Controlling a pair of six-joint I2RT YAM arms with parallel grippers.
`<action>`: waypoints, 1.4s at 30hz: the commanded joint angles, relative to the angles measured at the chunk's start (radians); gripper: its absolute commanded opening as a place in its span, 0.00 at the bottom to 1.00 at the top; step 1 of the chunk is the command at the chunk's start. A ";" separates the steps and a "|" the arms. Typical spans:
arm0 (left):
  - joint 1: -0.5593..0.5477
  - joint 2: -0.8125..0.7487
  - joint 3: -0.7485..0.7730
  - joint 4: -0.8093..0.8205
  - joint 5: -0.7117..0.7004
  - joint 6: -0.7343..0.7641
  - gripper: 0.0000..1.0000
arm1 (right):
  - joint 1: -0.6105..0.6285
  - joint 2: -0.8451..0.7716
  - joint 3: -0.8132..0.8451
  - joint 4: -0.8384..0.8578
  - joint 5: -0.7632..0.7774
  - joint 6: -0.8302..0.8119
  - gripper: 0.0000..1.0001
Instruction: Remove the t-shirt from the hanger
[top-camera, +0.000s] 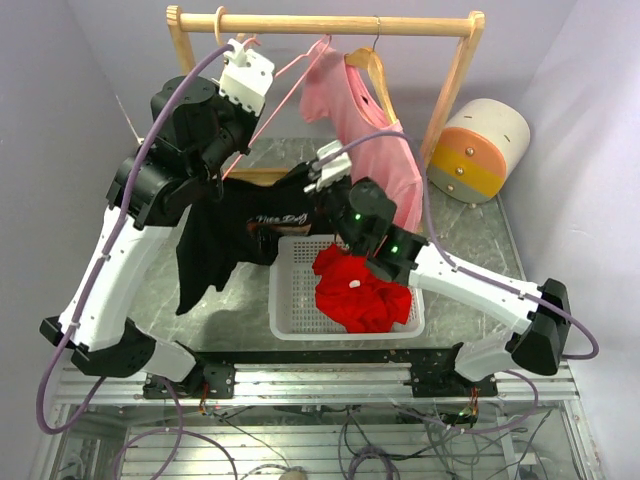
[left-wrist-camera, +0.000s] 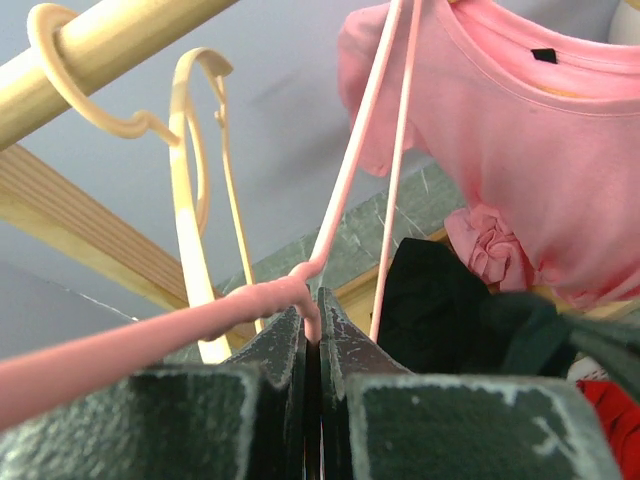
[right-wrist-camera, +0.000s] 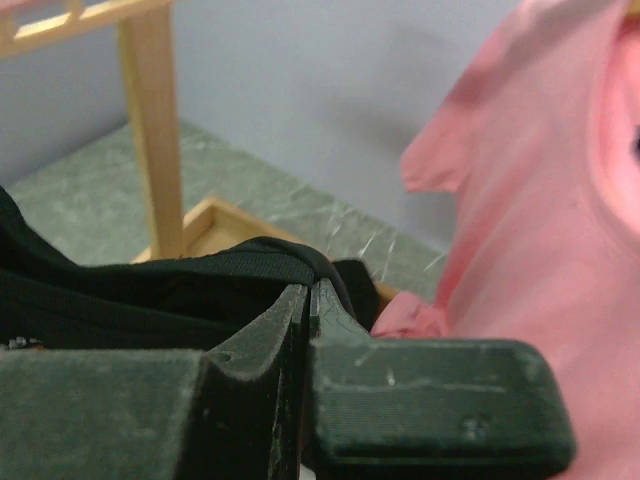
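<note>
A black t-shirt (top-camera: 230, 235) hangs off a thin pink hanger (top-camera: 285, 85) that slants from the wooden rail down to the left. My left gripper (top-camera: 238, 158) is shut on the hanger's neck; in the left wrist view the pink hanger (left-wrist-camera: 350, 170) sits pinched at the left gripper (left-wrist-camera: 318, 300). My right gripper (top-camera: 308, 188) is shut on the shirt's ribbed edge, and the right wrist view shows the black t-shirt (right-wrist-camera: 150, 290) folded over the right gripper (right-wrist-camera: 310, 290). The shirt's body droops toward the table at the left.
A pink t-shirt (top-camera: 370, 140) hangs on a wooden hanger (top-camera: 372, 65) from the rack rail (top-camera: 400, 27). An empty cream hanger (left-wrist-camera: 190, 150) hangs at the rail's left end. A white basket (top-camera: 290, 300) holds a red garment (top-camera: 360, 290). A round cushion-like object (top-camera: 480, 150) lies at the right.
</note>
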 joint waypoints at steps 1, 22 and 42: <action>0.006 -0.006 0.066 -0.026 -0.050 -0.027 0.07 | 0.085 -0.023 -0.054 -0.056 0.072 0.040 0.00; 0.108 0.358 0.453 -0.090 -0.029 -0.063 0.07 | 0.649 -0.256 -0.092 0.018 0.574 -0.244 0.00; 0.148 0.411 0.330 0.269 -0.003 -0.122 0.07 | 0.764 -0.234 -0.129 0.243 0.741 -0.462 0.00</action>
